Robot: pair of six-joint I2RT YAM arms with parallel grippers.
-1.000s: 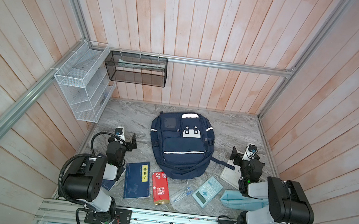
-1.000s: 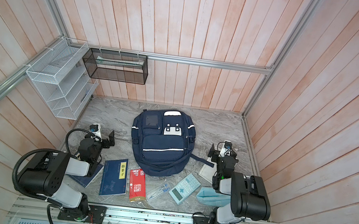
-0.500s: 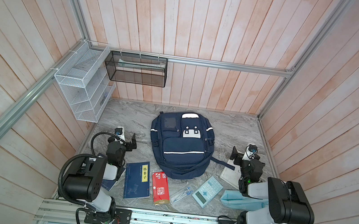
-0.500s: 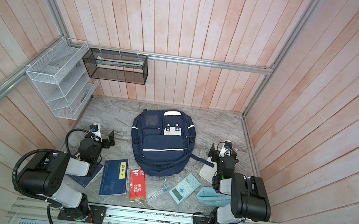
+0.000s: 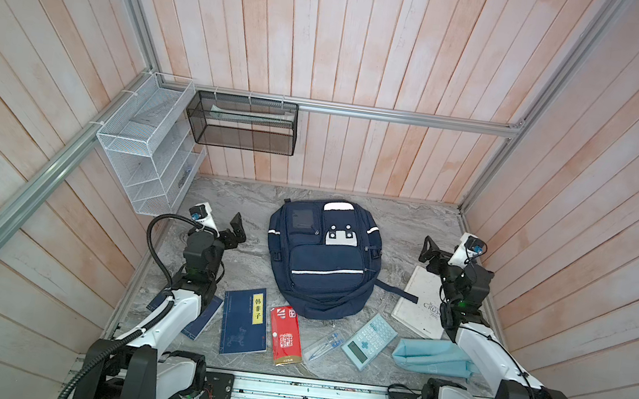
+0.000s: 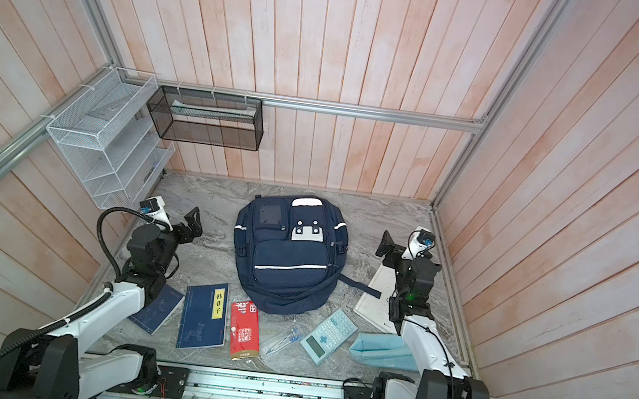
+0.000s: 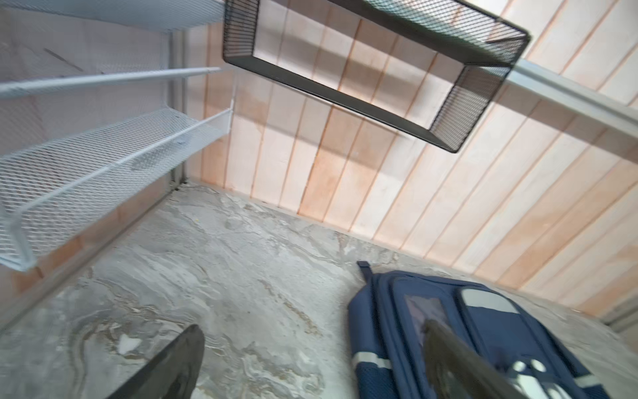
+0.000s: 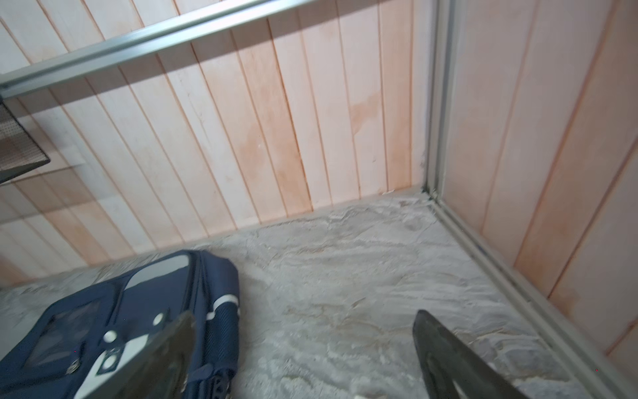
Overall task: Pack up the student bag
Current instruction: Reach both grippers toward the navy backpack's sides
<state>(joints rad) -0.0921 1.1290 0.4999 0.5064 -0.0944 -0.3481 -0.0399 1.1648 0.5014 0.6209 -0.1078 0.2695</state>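
Lying flat in the middle of the marble table (image 5: 250,204), front face up and its top toward the far wall, the student bag (image 5: 322,259) looks zipped shut in both top views; no opening shows. Along the near edge the things to go in are laid out in a row: a small blue notebook (image 5: 205,322) partly under the left arm, a dark-blue book (image 5: 244,322), a red packet (image 5: 284,340), a clear sleeve of pens (image 5: 323,345), a calculator (image 5: 368,341) and a light-blue pouch (image 5: 431,357). A white book (image 5: 419,306) lies to the right of the bag, with the end of a dangling strap (image 5: 394,289) resting on it.

The left gripper (image 5: 237,228) hovers left of the bag and the right gripper (image 5: 429,253) hovers to its right. Each is apart from the fabric and spread wide with nothing between its jaws — the wrist views show only bare table and a corner of the bag in the gap.

By my reading, packing has not begun: nothing is in hand and everything sits outside the bag. The first step is opening the main compartment. That calls for finding a zipper pull near the bag's far end — too small to make out here. One gripper would then pinch it narrow while the other pins the soft fabric so the bag does not slide.
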